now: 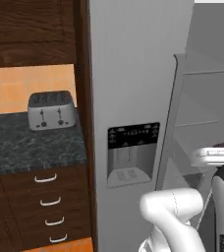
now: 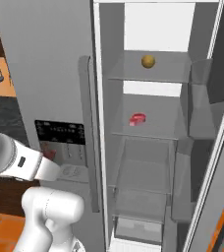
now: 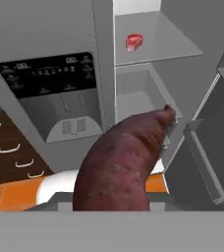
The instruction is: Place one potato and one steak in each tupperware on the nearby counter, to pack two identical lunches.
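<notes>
A long reddish-purple potato (image 3: 124, 162) rises from the bottom of the hand view and hides the fingertips. My gripper (image 2: 50, 156) is shut on it, in front of the closed fridge door's dispenser (image 2: 60, 142). In the open fridge compartment a round tan potato (image 2: 148, 61) sits on the upper shelf. A red steak (image 2: 137, 119) (image 3: 134, 41) lies on the shelf below it. The dark speckled counter (image 1: 30, 142) runs to the left of the fridge. The tupperware is out of view.
A silver toaster (image 1: 51, 110) stands on the counter by the dark wood panel beside the fridge. Drawers with curved handles (image 1: 47, 202) sit under the counter. The open fridge door (image 2: 212, 162) with its bins swings out on the right. A clear drawer (image 2: 143, 167) fills the fridge below the shelves.
</notes>
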